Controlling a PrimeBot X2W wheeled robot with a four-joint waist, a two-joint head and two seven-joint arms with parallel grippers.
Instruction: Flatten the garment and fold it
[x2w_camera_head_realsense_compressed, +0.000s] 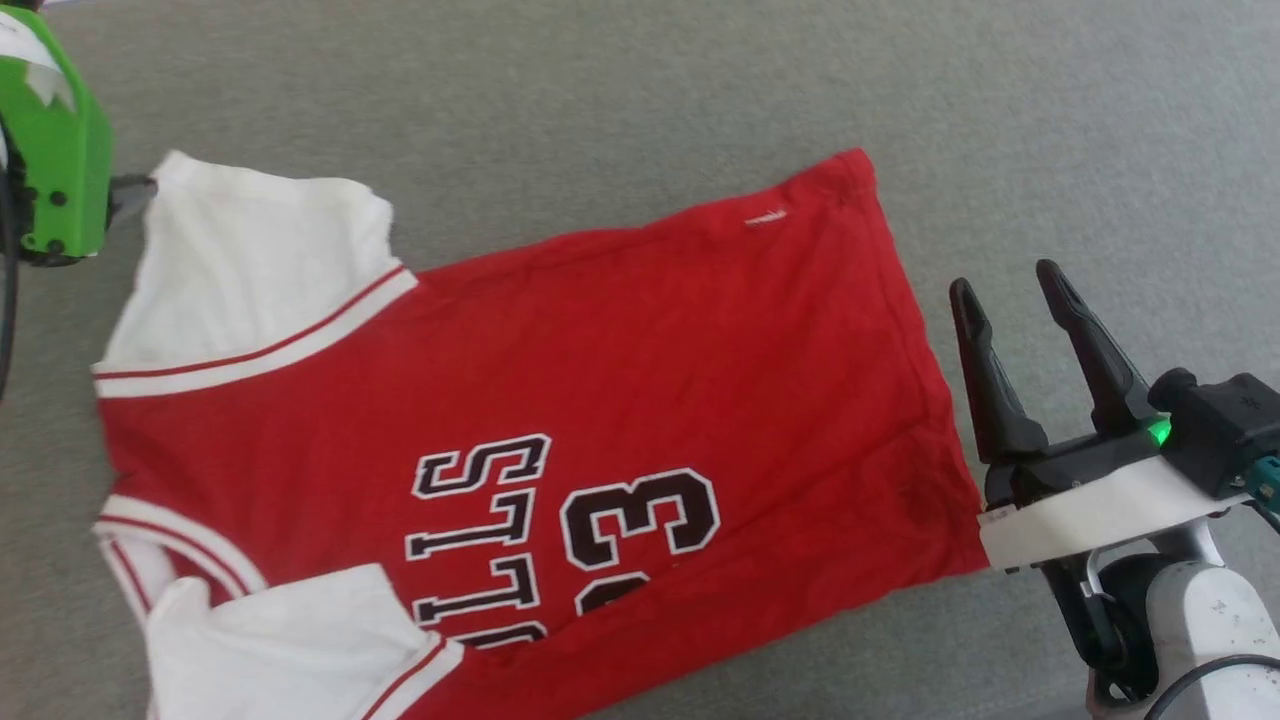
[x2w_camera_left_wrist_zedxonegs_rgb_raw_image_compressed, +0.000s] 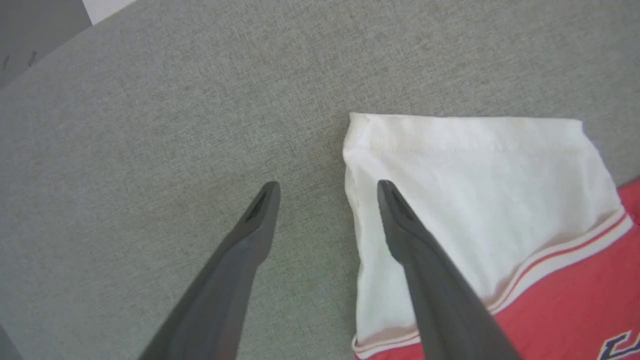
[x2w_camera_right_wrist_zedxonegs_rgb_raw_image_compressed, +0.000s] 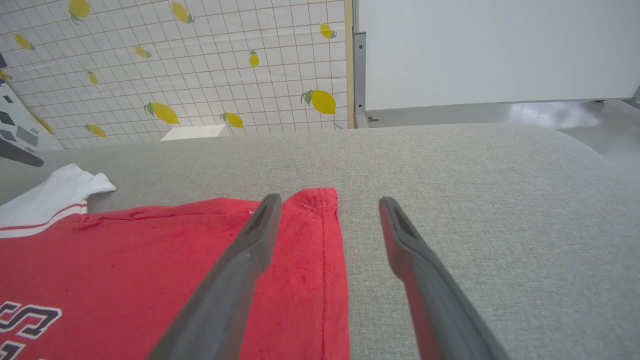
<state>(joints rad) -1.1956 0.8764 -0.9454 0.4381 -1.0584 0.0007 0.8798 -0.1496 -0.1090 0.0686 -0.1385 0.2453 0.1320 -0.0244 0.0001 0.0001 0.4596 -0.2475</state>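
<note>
Garment (x2w_camera_head_realsense_compressed: 560, 400): a red T-shirt lying spread on the grey cloth surface (x2w_camera_head_realsense_compressed: 640, 90), printed side up. The neck end is toward the robot's left and the hem toward its right, and the near part runs off the bottom of the head view.
Sleeves: the far sleeve (x2w_camera_head_realsense_compressed: 250, 270) is white with red-and-white striped trim and lies flat on the surface. The near sleeve (x2w_camera_head_realsense_compressed: 290, 640) is also white and is folded over onto the red body.
Print: black lettering (x2w_camera_head_realsense_compressed: 480, 540) with white outlines, with the number (x2w_camera_head_realsense_compressed: 640, 515) beside it, partly hidden by a fold of the shirt's near side.
Hem (x2w_camera_head_realsense_compressed: 930, 380): a fairly straight edge, with its far corner lying flat.
Left gripper (x2w_camera_left_wrist_zedxonegs_rgb_raw_image_compressed: 327, 190): fingers spread wide and empty. One finger is over bare grey cloth and the other is over the edge of the far sleeve; contact cannot be told.
Right gripper (x2w_camera_head_realsense_compressed: 1008, 282): fingers parted with nothing between them, just beside the hem. In the right wrist view one finger is above the hem's far corner and the other is above bare surface.
Backdrop: a tiled wall with lemons (x2w_camera_right_wrist_zedxonegs_rgb_raw_image_compressed: 200, 75) and a white panel (x2w_camera_right_wrist_zedxonegs_rgb_raw_image_compressed: 500, 50) stand beyond the surface.
</note>
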